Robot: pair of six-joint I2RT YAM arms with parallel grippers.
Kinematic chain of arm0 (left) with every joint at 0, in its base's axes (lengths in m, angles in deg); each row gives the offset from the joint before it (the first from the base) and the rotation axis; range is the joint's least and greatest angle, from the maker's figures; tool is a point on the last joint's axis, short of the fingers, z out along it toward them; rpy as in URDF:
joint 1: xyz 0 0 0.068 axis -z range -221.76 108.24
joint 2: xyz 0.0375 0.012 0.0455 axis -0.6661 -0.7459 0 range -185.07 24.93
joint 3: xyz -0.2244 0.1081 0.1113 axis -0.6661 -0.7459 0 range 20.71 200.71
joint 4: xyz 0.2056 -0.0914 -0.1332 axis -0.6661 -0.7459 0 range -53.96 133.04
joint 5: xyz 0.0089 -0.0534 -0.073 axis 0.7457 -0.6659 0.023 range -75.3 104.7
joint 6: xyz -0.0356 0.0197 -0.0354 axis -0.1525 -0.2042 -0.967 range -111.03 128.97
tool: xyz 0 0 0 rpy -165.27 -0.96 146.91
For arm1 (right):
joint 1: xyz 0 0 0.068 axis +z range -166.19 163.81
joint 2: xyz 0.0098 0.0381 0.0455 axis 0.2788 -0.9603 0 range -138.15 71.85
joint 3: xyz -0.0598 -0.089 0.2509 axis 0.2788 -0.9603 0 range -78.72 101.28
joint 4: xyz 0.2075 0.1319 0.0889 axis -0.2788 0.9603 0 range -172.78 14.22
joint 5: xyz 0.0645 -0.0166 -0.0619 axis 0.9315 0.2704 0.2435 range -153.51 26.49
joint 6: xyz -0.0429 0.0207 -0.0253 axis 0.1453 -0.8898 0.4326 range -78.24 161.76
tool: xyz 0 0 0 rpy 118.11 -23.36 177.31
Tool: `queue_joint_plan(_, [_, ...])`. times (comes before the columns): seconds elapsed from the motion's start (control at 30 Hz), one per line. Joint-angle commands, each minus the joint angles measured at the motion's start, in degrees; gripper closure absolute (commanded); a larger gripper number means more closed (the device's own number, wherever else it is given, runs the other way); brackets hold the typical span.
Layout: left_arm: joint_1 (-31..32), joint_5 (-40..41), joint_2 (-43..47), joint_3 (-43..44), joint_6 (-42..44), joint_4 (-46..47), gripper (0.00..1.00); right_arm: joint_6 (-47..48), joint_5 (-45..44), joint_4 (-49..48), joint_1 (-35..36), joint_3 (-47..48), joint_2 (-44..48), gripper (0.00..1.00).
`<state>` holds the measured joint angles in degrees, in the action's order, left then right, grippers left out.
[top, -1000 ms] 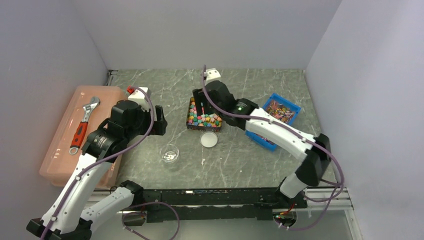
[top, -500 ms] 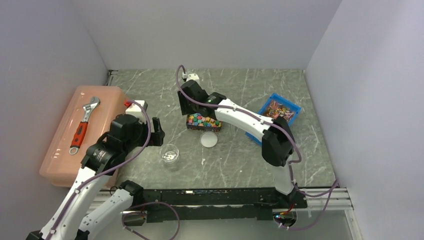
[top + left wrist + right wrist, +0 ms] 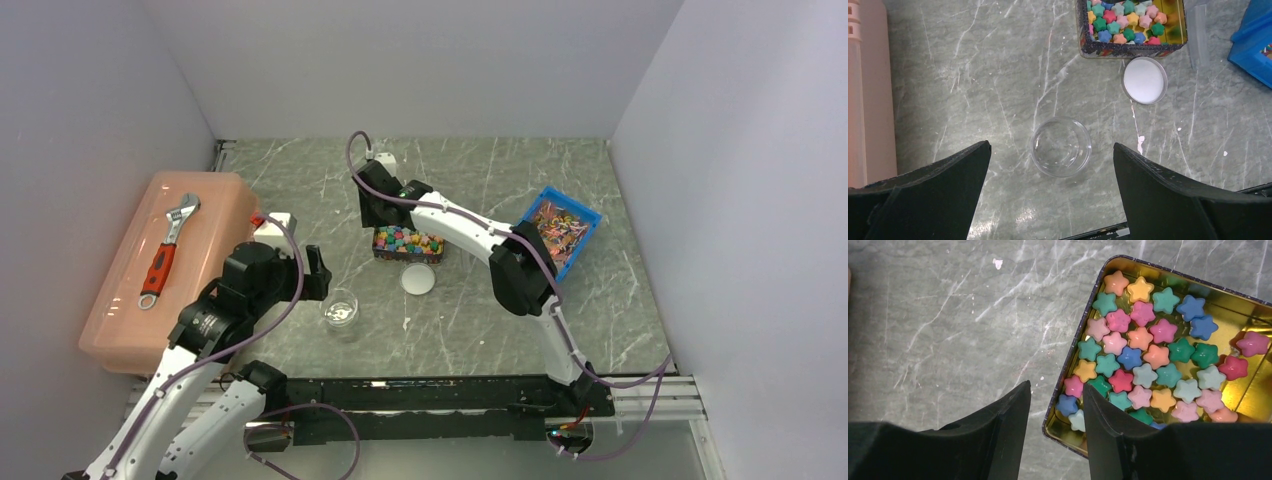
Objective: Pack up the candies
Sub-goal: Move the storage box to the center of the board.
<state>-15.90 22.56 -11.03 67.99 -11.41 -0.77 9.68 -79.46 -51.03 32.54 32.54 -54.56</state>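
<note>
The right tool (image 3: pixel 1056 385) has its jaws narrowly apart, astride the wall of the gold tin (image 3: pixel 1235 315) holding the candies (image 3: pixel 1143 360); whether they touch that wall I cannot tell. The left tool (image 3: pixel 1050 145), spread wide, hovers over a clear dish (image 3: pixel 1068 157) on the table (image 3: pixel 973 75).

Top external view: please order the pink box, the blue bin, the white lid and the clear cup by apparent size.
1. pink box
2. blue bin
3. white lid and clear cup, which look alike
</note>
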Motion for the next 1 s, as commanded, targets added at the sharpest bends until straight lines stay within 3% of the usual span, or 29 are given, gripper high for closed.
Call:
queue_joint_plan(0.0, [0.08,0.47,0.72,-0.37,0.98,3.05,0.01,-1.98,-0.41,1.53,-0.28,4.92,-2.1,0.55])
queue_joint_plan(0.47, [0.05,2.09,1.89,-0.62,1.56,2.32,0.01,-2.38,0.33,3.32,-0.72,8.69,-7.89,0.65])
queue_joint_plan(0.7, [0.06,2.28,1.52,-0.53,1.64,2.31,0.01,-2.05,1.17,3.26,-0.74,8.91,-8.78,0.78])
queue_joint_plan(0.9, [0.06,2.75,1.24,-0.36,1.67,2.24,0.01,-1.01,2.53,2.74,-0.74,7.39,-8.25,0.98])
queue_joint_plan(0.97, [0.07,2.87,1.17,-0.35,1.79,2.28,0.01,-0.67,2.99,1.9,-0.72,5.94,-7.36,1.0])
